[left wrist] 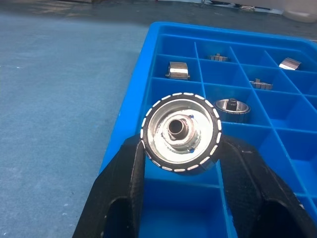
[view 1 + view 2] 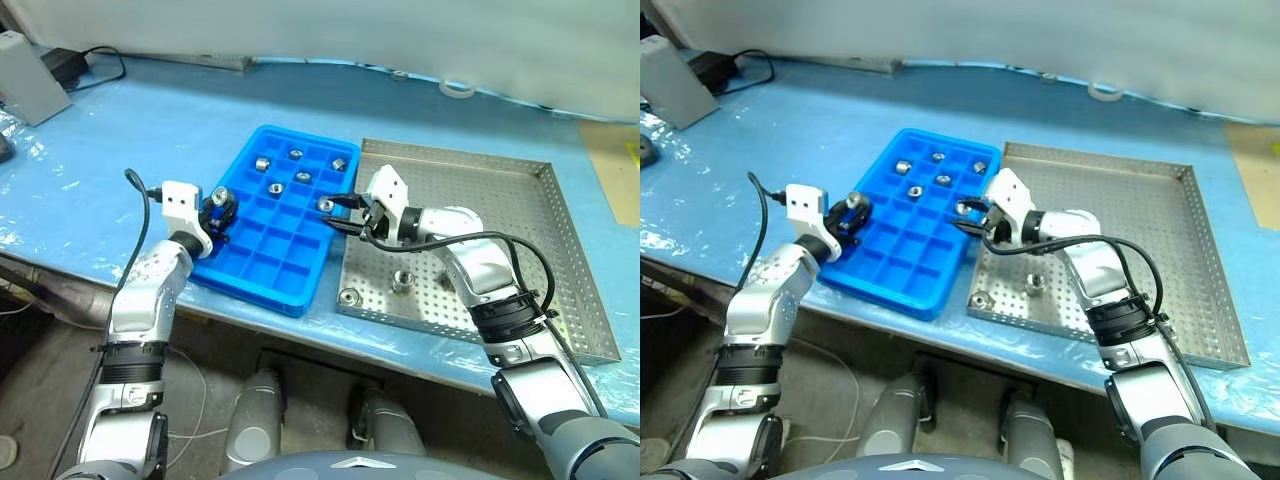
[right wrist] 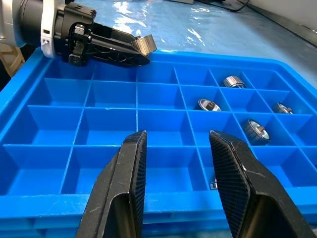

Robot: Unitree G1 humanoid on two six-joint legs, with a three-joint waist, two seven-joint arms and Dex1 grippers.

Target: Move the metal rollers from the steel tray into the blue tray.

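Note:
The blue tray [image 2: 262,262] lies on the table with the steel tray [image 2: 480,190] against its right side. Several metal rollers [image 2: 303,177] sit in the blue tray's far compartments, and one [image 2: 326,205] lies near its right edge. Two more rollers [image 2: 401,280] rest at the steel tray's near left corner. My left gripper [image 1: 182,145] is shut on a roller [image 1: 181,130], holding it over the blue tray's left edge. My right gripper [image 3: 177,141] hangs over the blue tray's right edge, fingers slightly apart and empty.
A grey box [image 2: 25,75] and a black adapter [image 2: 60,65] with its cable sit at the far left of the blue-covered table. A tape roll [image 2: 457,88] lies at the back. The table's front edge runs just below both trays.

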